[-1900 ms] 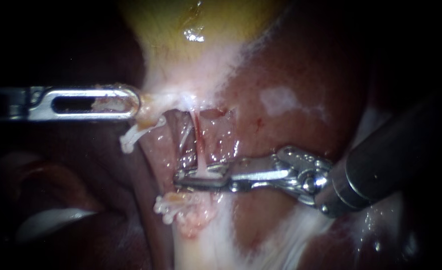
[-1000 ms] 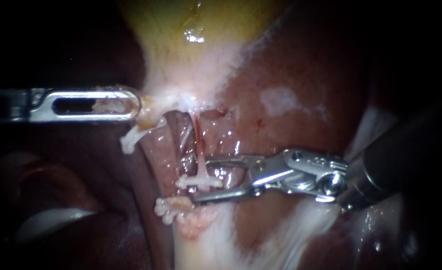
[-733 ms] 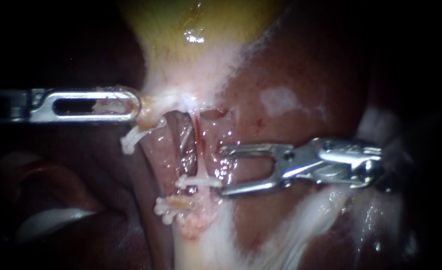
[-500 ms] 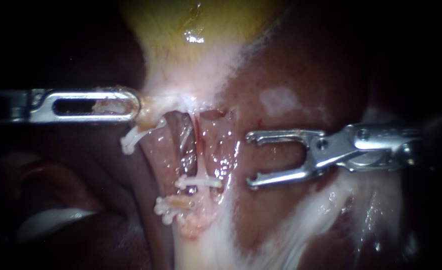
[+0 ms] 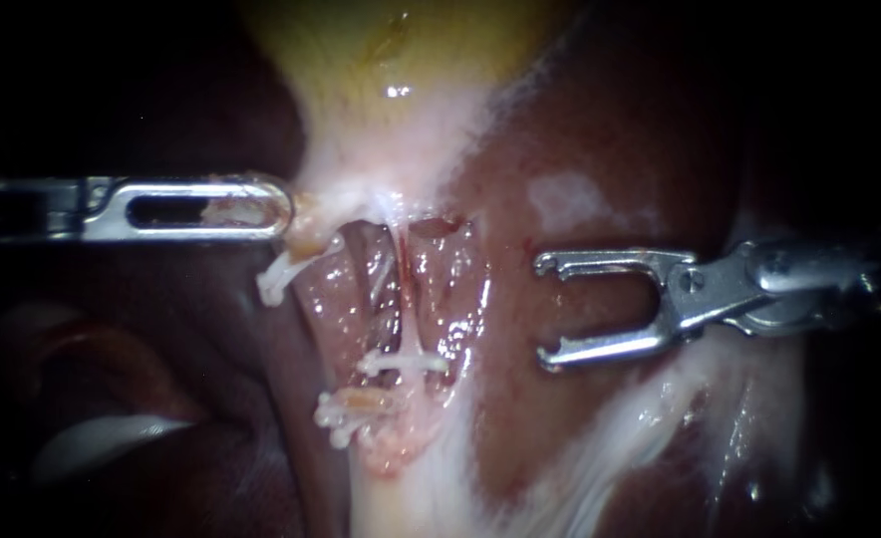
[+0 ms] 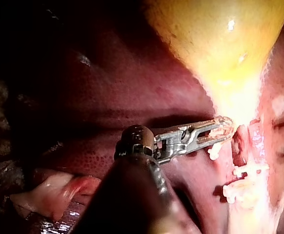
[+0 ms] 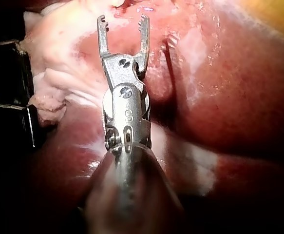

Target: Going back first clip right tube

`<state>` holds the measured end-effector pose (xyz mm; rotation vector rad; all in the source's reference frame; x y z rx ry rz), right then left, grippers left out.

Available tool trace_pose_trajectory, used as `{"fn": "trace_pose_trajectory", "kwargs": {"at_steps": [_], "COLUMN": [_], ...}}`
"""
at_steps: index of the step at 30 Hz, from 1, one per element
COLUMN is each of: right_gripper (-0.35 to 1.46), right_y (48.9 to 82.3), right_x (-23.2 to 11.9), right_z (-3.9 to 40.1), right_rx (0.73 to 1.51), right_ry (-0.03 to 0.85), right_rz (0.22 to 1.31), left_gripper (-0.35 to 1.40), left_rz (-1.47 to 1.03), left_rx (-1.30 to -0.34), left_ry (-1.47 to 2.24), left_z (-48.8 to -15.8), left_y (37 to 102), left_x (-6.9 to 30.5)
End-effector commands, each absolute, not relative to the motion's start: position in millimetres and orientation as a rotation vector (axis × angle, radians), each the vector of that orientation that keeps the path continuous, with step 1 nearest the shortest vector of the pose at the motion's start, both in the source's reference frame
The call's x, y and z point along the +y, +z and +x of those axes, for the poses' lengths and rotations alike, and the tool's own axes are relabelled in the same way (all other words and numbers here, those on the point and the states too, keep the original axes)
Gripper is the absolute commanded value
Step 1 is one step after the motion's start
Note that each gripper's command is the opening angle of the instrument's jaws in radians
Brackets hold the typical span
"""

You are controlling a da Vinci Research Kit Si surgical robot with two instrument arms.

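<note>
A white clip [image 5: 403, 363] sits across the thin pink right tube [image 5: 402, 294] below the gallbladder's neck. My right instrument [image 5: 546, 310] is off to the right of it over the liver [image 5: 600, 130], jaws open and empty, well apart from the tube. In the right wrist view its forked jaws [image 7: 123, 20] show a wide gap with nothing in it. My left instrument [image 5: 283, 209] comes in level from the left, its slotted jaws shut on pale tissue at the neck of the yellow gallbladder [image 5: 401, 60]. The left wrist view shows the same grip [image 6: 220, 130], with the clip [image 6: 249, 169] beyond.
Two more white clips lie nearby, one [image 5: 346, 408] just below the tube's clip and one [image 5: 276, 279] under the left jaws. A second thin strand [image 5: 376, 284] runs left of the clipped tube. Pale fibrous bands [image 5: 620, 418] cross the liver under the right instrument.
My right instrument's jaws, closed around the tube, opened and left the white clip on it. The instrument then drew back to the right. My left instrument kept its hold.
</note>
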<state>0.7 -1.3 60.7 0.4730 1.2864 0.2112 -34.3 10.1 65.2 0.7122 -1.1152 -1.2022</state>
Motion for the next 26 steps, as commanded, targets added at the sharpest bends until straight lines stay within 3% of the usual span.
{"fn": "trace_pose_trajectory", "kwargs": {"at_steps": [1,12,26], "right_gripper": [0.50,0.50,0.50], "right_y": [60.7,60.5,60.5], "right_x": [-1.3,-1.5,-1.5], "right_z": [0.6,0.4,0.5], "right_rx": [1.287,1.287,1.287], "right_ry": [0.211,0.209,0.210], "right_rz": [0.473,0.475,0.474], "left_gripper": [-0.35,-0.35,-0.35], "left_rz": [0.707,0.704,0.706], "left_rx": [-1.108,-1.082,-1.080], "left_ry": [-1.203,-1.187,-1.185], "left_z": [-34.6,-38.6,-39.0], "left_y": [65.8,70.3,70.6], "left_x": [10.0,10.9,11.0]}}
